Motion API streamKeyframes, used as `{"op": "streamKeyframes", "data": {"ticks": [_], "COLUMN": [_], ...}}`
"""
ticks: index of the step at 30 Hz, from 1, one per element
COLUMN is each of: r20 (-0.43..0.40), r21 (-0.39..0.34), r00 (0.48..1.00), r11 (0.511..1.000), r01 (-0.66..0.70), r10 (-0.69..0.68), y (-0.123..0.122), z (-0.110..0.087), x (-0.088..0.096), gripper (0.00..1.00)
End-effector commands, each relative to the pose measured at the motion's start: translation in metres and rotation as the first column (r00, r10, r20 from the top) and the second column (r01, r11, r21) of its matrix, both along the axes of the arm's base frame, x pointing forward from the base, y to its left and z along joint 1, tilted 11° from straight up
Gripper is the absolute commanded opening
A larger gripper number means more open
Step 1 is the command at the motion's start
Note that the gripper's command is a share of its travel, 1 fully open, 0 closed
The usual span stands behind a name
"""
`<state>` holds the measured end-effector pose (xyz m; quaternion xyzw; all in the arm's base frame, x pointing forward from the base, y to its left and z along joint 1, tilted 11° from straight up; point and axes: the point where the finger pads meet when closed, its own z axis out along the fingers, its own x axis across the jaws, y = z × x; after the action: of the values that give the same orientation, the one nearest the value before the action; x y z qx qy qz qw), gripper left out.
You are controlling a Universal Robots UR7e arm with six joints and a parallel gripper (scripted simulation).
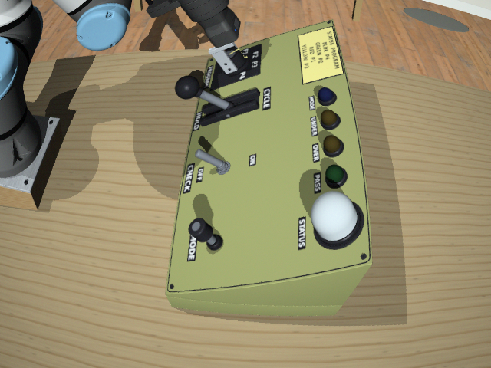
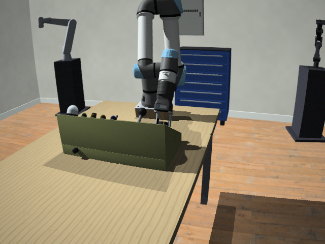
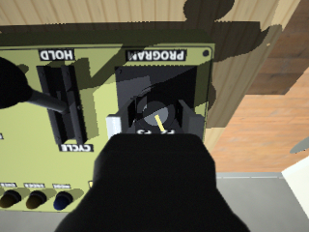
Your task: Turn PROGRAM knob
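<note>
The olive green console (image 1: 273, 166) lies on the wooden table. Its PROGRAM knob (image 3: 156, 116) (image 1: 239, 67) sits on a black plate at the panel's far corner, with marks P1, P2, P3 and P4 around it. The knob's yellow pointer line (image 3: 159, 123) shows in the wrist view, angled toward the marks partly hidden under the gripper body. My gripper (image 1: 232, 59) is open and stands over the knob, one finger on each side of it (image 3: 154, 121). I cannot tell whether the fingers touch the knob. In the exterior view the gripper (image 2: 163, 118) dips behind the console's top edge.
The HOLD/CYCLE lever with a black ball (image 1: 188, 87) stands right beside the gripper. Farther along the panel are the CHECK toggle (image 1: 212, 160), the MODE knob (image 1: 202, 231), several small lamps (image 1: 331, 134) and the white STATUS dome (image 1: 334, 217). The arm's base (image 1: 19, 119) stands to the left.
</note>
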<state>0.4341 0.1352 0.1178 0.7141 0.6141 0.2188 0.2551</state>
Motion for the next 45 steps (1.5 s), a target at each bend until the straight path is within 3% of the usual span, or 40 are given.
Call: {"op": "streamKeyframes", "data": {"ticks": [1,40,41,45], "r20": [0.001,0.001,0.001,0.001], "r21": [0.0,0.0,0.0,0.0], "r00": [1.0,1.0,1.0,1.0], "r11": [1.0,1.0,1.0,1.0], "r01": [0.0,0.0,0.0,0.0], "r10": [0.0,0.0,0.0,0.0], "y": [0.0001,0.0001,0.0001,0.0001], "z": [0.0008,0.0009,0.0009,0.0009], "x": [0.0004,0.0005,0.0005,0.0005], "gripper": [1.0,1.0,0.0,0.0]}}
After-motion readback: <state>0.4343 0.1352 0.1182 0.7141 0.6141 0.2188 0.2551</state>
